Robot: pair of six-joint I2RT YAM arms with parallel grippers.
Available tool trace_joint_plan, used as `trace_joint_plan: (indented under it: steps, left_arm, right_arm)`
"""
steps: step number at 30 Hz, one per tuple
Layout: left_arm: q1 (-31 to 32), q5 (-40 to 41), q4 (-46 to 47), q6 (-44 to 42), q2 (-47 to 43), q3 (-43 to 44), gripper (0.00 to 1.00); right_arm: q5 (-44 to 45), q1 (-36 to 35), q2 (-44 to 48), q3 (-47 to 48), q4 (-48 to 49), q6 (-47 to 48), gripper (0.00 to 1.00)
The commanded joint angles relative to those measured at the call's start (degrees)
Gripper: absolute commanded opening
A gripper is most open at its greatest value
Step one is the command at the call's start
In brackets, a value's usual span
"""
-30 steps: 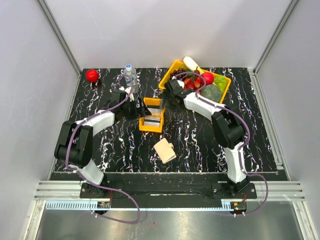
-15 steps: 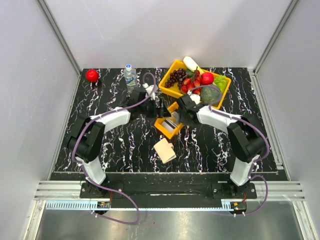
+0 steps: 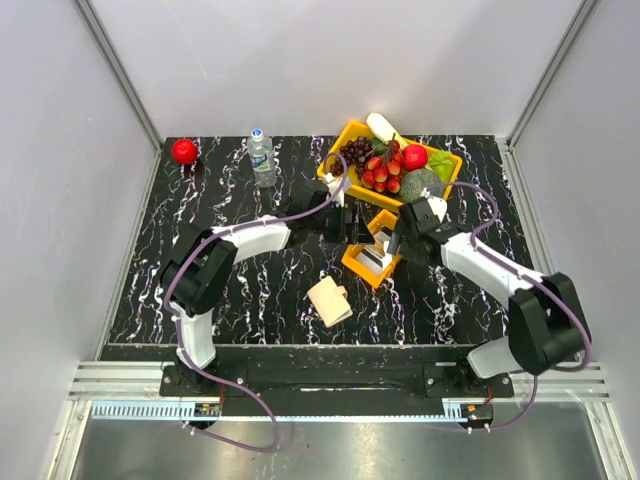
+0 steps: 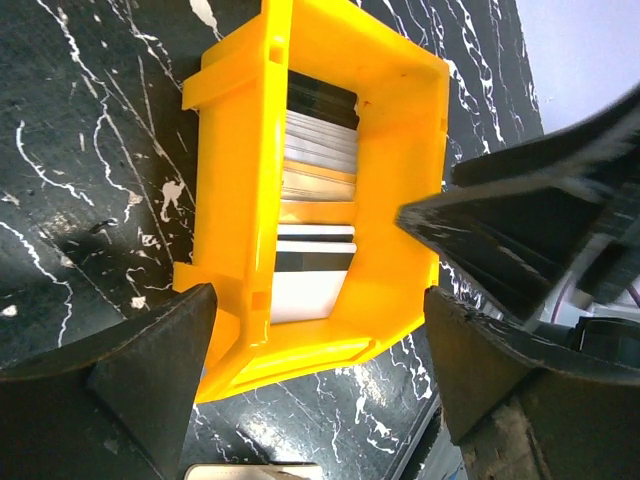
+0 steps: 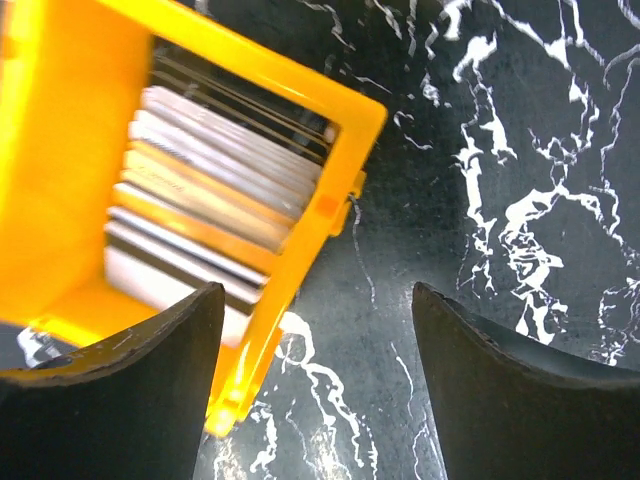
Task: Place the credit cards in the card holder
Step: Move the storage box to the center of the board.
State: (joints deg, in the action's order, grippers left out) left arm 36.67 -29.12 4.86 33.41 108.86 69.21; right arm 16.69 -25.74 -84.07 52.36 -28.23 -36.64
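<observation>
The credit cards [image 3: 376, 254] stand in a stack inside a small orange tray [image 3: 352, 264] at the table's middle. In the left wrist view the cards [image 4: 318, 190] show silvery, white and dark edges. My left gripper [image 3: 348, 224] is open and straddles the tray's [image 4: 400, 130] near end, its left finger [image 4: 150, 380] against the wall. My right gripper [image 3: 393, 247] is open at the tray's other side, one tray wall [image 5: 310, 230] between its fingers, the cards [image 5: 210, 180] just left of it. The tan card holder [image 3: 329, 301] lies apart, nearer the arm bases.
A yellow basket [image 3: 455, 172] of fruit and vegetables stands at the back, right behind the tray. A water bottle [image 3: 262, 156] and a red ball [image 3: 184, 151] are at the back left. The card holder's edge [image 4: 250, 470] shows below the left fingers.
Both arms and the orange tray with the cards have shifted right across the table, the tray turning as it went. The card holder has stayed where it was.
</observation>
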Motion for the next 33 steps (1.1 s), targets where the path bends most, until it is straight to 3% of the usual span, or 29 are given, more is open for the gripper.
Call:
trace_joint_plan:
  steps: [1,5,9,14,20,28,33]
  left_arm:
    - [-0.45,2.66,1.57,-0.36,-2.24,2.68,0.89]
    - [-0.72,9.16,-4.76,-2.64,-5.49,2.42,0.9]
    - [-0.89,14.35,-9.6,-3.17,-9.53,0.14,0.9]
    - [-0.81,14.1,-9.79,-2.73,-12.09,-4.78,0.89]
    - [0.07,13.57,-9.52,-3.96,-10.78,-5.32,0.79]
    - [1.48,15.5,-11.54,-4.58,-7.79,-2.94,0.63]
    - [1.74,15.68,-11.54,-4.05,-6.21,-1.98,0.58]
  right_arm:
    - [-3.14,-0.02,8.38,1.78,0.81,8.41,0.81]
    - [-8.06,0.07,11.39,5.2,0.28,14.48,0.79]
    - [-15.26,0.07,8.67,8.63,0.45,20.02,0.67]
    - [-21.95,0.07,1.82,11.45,0.63,26.96,0.59]
    - [-25.65,0.07,-4.16,14.61,-0.34,31.64,0.51]
    - [-20.91,-0.45,-11.29,16.99,-1.92,30.66,0.56]
    - [-20.03,-1.33,-13.48,17.16,-2.36,30.76,0.58]
